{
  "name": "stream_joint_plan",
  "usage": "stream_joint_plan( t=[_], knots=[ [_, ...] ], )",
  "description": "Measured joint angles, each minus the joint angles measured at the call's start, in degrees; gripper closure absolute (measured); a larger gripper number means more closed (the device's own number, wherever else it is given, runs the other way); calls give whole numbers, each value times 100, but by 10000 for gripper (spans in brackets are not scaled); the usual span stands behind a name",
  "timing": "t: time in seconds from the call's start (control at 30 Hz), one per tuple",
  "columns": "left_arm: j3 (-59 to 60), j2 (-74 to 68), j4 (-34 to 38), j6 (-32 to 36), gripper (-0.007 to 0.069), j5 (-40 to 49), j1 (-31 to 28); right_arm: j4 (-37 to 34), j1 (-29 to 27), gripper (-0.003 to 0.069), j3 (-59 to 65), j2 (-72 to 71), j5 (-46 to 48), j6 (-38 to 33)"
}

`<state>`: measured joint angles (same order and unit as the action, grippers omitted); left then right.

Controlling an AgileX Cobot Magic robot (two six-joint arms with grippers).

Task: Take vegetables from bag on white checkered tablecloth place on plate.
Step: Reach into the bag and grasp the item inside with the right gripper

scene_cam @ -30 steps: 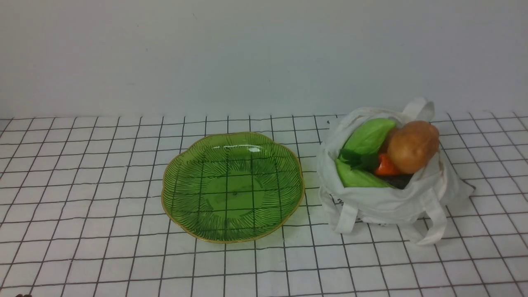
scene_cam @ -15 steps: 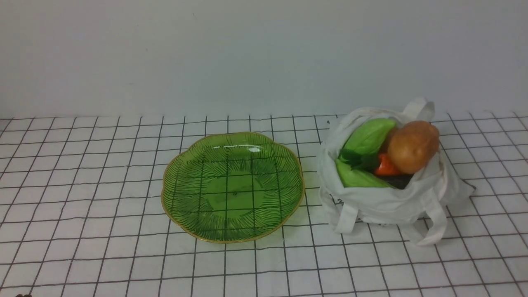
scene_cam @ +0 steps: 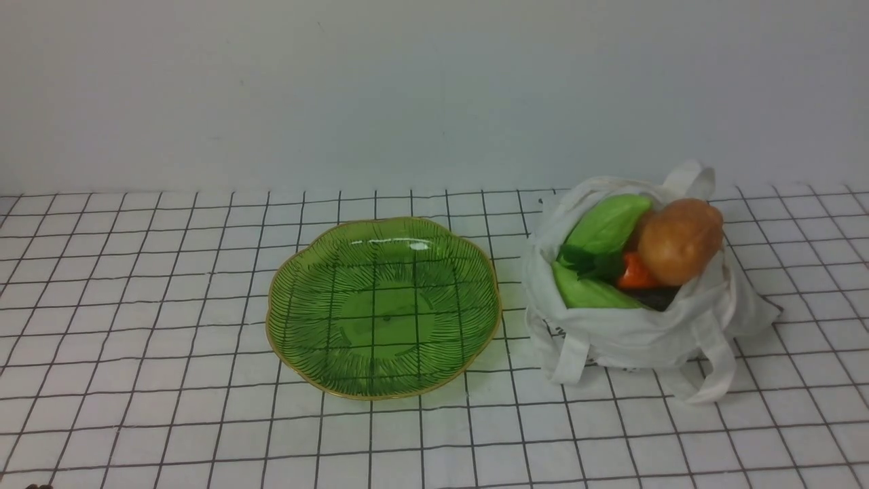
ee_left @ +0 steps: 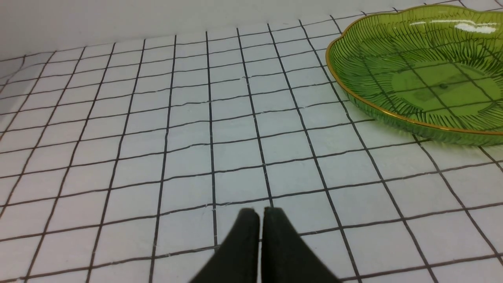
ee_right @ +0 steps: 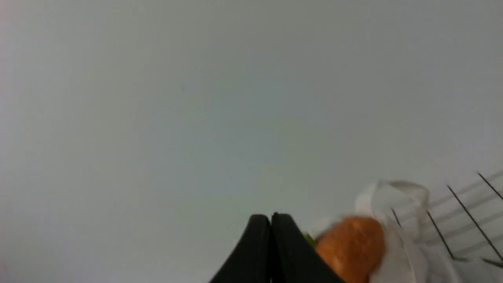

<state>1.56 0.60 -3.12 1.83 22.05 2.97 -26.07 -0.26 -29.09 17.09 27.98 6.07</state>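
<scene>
A white cloth bag [scene_cam: 631, 333] sits at the right on the white checkered tablecloth [scene_cam: 136, 305]. Vegetables fill its mouth: a brown potato [scene_cam: 679, 241] on top, light-green leafy pieces [scene_cam: 604, 224] and an orange carrot [scene_cam: 635, 275]. The empty green glass plate [scene_cam: 299, 292] with a gold rim lies left of the bag. Neither gripper shows in the front view. In the left wrist view my left gripper [ee_left: 261, 212] is shut and empty above bare cloth, the plate [ee_left: 353, 78] off to one side. My right gripper [ee_right: 271, 217] is shut and empty, with the potato [ee_right: 351, 245] and bag [ee_right: 404, 204] just beyond it.
A plain pale wall [scene_cam: 434, 88] stands behind the table. The bag's strap handles [scene_cam: 719, 370] hang loose on the cloth toward the front. The tablecloth's far edge meets the wall right behind the bag.
</scene>
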Motion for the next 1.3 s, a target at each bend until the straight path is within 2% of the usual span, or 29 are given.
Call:
stream_joint_plan(
  t=[0.07, 0.23, 0.47, 0.63, 0.77, 0.8, 0.87, 0.9, 0.97, 1.03, 1.13, 1.3],
  knots=[
    [0, 0, 0, 0, 633, 0, 0, 308, 0, 675, -758, 897, 995, -198],
    [0, 0, 0, 0, 633, 0, 0, 565, 0, 675, -1722, 2537, 2284, -558],
    [0, 0, 0, 0, 633, 0, 0, 522, 0, 667, -2555, 4086, 2518, -803],
    [0, 0, 0, 0, 633, 0, 0, 327, 0, 606, -3108, 4934, 2499, -768],
    [0, 0, 0, 0, 633, 0, 0, 173, 0, 421, -3500, 5764, 2298, -807],
    [0, 0, 0, 0, 633, 0, 0, 155, 0, 410, -3510, 5798, 2286, -802],
    [0, 0, 0, 0, 633, 0, 0, 0, 0, 274, -3618, 6176, 2260, -663],
    [0, 0, 0, 0, 633, 0, 0, -57, 0, 238, -3643, 6265, 2260, -607],
    [0, 0, 0, 0, 633, 0, 0, -173, 0, 117, -3760, 6619, 2238, -526],
    [0, 0, 0, 0, 633, 0, 0, -193, 0, 39, -3892, 6853, 2213, -515],
    [0, 0, 0, 0, 633, 0, 0, -205, 0, -19, -4137, 7279, 2175, -502],
    [0, 0, 0, 0, 633, 0, 0, -270, 0, -32, -4513, 7853, 2164, -479]
  ],
)
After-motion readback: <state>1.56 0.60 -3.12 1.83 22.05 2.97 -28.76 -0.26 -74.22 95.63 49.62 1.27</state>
